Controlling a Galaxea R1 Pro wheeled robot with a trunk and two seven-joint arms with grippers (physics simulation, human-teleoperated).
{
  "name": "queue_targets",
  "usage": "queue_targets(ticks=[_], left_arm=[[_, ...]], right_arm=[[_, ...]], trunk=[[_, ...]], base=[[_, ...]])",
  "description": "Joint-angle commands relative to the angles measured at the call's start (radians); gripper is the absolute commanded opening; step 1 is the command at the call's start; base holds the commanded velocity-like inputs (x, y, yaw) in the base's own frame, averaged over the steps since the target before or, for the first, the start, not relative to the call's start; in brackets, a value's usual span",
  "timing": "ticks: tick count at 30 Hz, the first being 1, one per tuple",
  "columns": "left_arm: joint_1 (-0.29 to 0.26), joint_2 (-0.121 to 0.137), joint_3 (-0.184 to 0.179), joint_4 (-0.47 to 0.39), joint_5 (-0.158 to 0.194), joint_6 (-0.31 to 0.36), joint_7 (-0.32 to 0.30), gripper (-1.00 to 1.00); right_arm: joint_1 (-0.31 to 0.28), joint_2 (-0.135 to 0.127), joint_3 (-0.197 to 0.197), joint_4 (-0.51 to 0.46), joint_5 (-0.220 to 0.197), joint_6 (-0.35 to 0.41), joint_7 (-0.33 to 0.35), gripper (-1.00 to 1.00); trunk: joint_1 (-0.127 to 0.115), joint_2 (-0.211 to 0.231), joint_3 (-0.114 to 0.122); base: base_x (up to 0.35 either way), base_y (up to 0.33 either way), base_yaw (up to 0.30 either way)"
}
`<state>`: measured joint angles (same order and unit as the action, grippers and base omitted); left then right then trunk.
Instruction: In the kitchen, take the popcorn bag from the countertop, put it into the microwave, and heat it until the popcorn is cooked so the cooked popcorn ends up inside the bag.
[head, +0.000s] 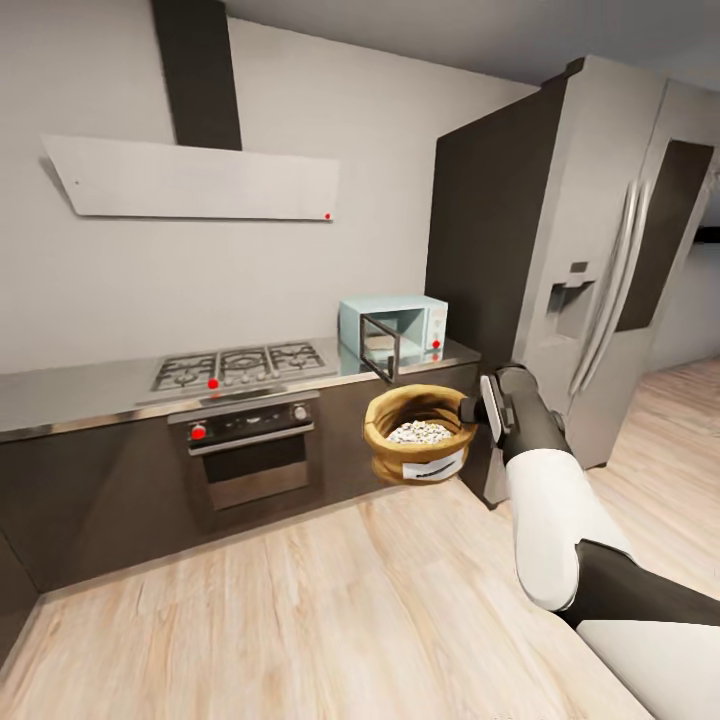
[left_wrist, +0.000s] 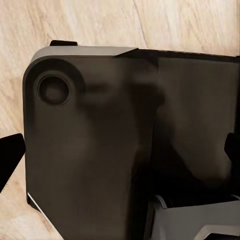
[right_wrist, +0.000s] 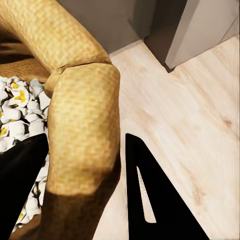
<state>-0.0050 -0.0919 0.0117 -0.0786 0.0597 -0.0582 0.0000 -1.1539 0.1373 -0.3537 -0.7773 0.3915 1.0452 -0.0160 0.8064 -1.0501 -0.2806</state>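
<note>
The popcorn bag (head: 418, 440) hangs in the air in front of the dark cabinets, its tan rim rolled down and white popped corn (head: 420, 433) filling its inside. My right gripper (head: 478, 405) is shut on the bag's rim (right_wrist: 85, 150), one black finger (right_wrist: 150, 200) outside and the other inside over the popcorn. The mint-blue microwave (head: 395, 330) stands on the grey countertop (head: 80, 395) behind the bag, its door (head: 380, 350) swung open. In the left wrist view my left gripper (left_wrist: 120, 155) is open over a dark part of my own body.
A steel gas hob (head: 240, 365) and a built-in oven (head: 250, 450) lie left of the microwave, under a flat white hood (head: 190, 180). A tall steel fridge (head: 600, 270) stands at the right. Pale wooden floor (head: 300, 600) spreads between me and the cabinets.
</note>
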Motion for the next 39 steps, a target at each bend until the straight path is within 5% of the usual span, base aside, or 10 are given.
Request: queue_targets(ticks=[1,39], left_arm=[[-0.001,0.0,0.001,0.0,0.006,-0.003,0.0,1.0],[-0.001,0.0,0.001,0.001,0.006,-0.003,0.0,1.0]], right_arm=[[-0.001,0.002,-0.004,0.0,0.0,0.002,-0.002,-1.0],[-0.001,0.002,-0.004,0.0,-0.001,0.002,0.011,-1.0]], trunk=[[0.0,-0.001,-0.001],[0.0,-0.001,-0.001]], base=[[0.0,0.0,-0.266],[0.0,0.0,-0.231]])
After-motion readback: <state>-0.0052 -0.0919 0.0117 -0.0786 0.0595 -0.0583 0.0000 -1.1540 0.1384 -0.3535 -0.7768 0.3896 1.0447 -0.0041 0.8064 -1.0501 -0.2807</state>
